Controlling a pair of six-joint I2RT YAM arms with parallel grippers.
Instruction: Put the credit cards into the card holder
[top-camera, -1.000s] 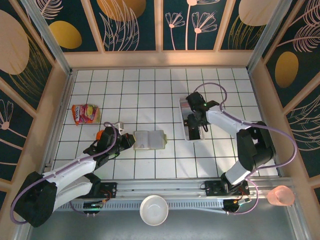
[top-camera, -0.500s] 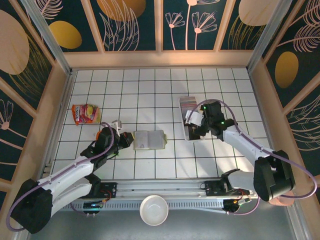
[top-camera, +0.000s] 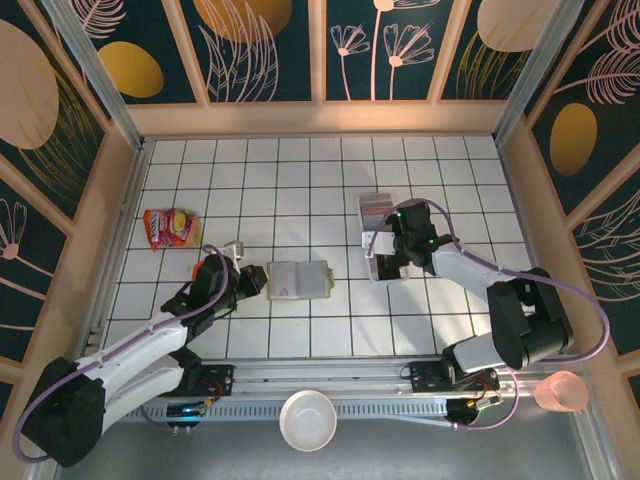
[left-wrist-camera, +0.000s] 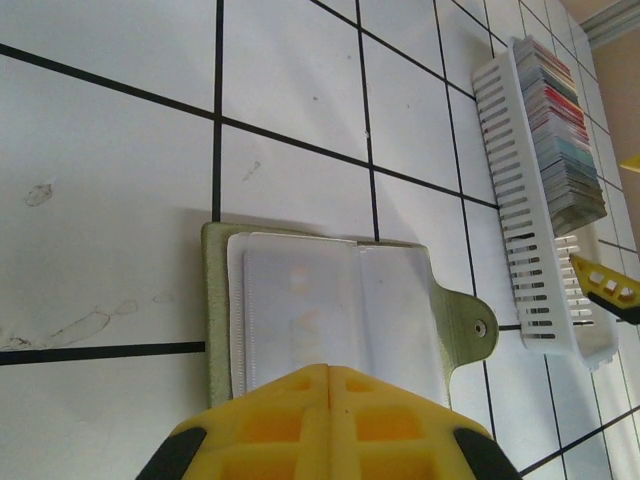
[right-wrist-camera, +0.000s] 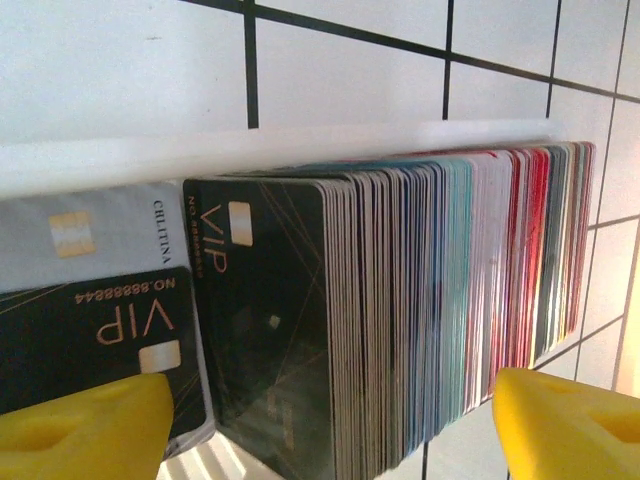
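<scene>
Nearest, off the tiled table: white bowl at centre, pink cup to the right. Left of centre on the tiles, left gripper, its yellow fingers pressed together with nothing between them, tips over the short edge of the card holder opposite the snap tab; contact with it not discernible. Card holder flat and open, olive-green border, pale clear pockets uppermost, tab toward the white slotted tray. Right of centre, right gripper low over the near half of that tray, jaws wide apart and gripping nothing. In the right wrist view, 1 yellow finger over 2 loose cards lying flat, 1 grey and 1 black marked VIP, the other finger beside the upright stack, near its red cards. Credit cards on edge in a dense row along the far part of the tray, black VIP card foremost, then grey, teal, pink and red edges; none in the holder. Farther left, an orange-red snack packet, well apart from both grippers.
</scene>
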